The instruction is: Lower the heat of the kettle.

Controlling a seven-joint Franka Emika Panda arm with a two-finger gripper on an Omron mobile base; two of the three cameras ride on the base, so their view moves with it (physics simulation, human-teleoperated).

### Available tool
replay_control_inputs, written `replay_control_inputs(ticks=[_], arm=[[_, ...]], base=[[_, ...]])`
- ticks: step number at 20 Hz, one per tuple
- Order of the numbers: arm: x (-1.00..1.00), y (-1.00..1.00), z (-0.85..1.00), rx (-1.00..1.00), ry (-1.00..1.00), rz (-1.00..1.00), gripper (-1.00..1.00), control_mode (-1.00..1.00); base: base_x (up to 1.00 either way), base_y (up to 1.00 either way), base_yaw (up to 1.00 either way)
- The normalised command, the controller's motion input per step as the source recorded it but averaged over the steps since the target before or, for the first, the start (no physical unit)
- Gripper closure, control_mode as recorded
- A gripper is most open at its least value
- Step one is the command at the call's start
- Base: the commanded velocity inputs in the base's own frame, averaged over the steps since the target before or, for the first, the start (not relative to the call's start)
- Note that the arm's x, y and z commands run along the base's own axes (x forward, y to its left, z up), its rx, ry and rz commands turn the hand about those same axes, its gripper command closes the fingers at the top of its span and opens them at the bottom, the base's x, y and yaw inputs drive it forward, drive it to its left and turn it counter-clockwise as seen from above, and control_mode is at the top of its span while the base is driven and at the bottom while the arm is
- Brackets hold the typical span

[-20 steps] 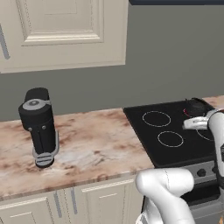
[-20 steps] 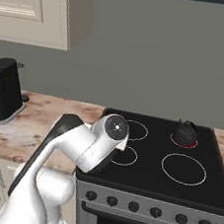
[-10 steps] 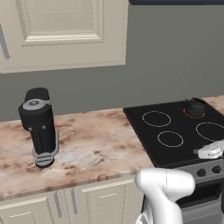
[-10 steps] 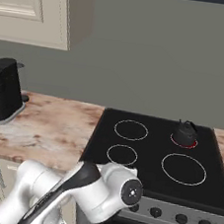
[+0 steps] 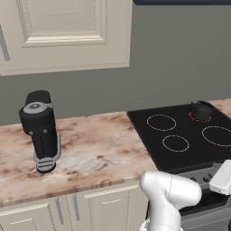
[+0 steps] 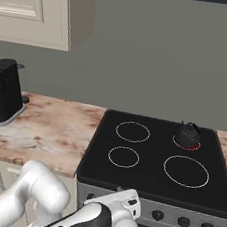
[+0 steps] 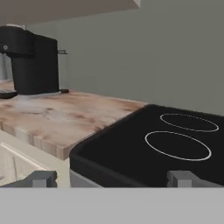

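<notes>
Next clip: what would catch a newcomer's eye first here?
Probably the small black kettle sitting on the far right burner, whose ring glows red, on the black stove. Next, the tall black coffee machine standing on the marble counter to the stove's left.

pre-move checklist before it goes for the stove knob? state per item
1. Kettle upright on the back right burner, ring glowing red: ok.
2. Front-panel knobs in sight in the right base view: ok.
3. Gripper low at the stove's front edge, fingers apart, nothing held: ok.
4. Which knob drives that burner: cannot tell.
5. Gripper lined up on a knob: cannot tell.
6. Coffee machine on the counter, apart from the stove: ok.
</notes>
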Motion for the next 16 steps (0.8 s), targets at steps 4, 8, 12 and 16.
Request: replay_control_inputs(ticks=[4, 8, 12, 16], arm=[[-0.12, -0.3, -0.16, -0.1, -0.2, 0.05, -1.0, -1.0], [-0.08, -0.25, -0.09, -0.08, -0.1, 0.0, -1.0, -1.0], [-0.05, -0.41, -0.18, -0.04, -0.05, 0.0, -1.0, -1.0], [0.0, -0.15, -0.38, -0.14, -0.02, 0.0, -1.0, -1.0]], base=[[0.0, 0.0, 0.0], [0.0, 0.0, 0.0], [0.0, 0.0, 0.0], [0.0, 0.0, 0.0]])
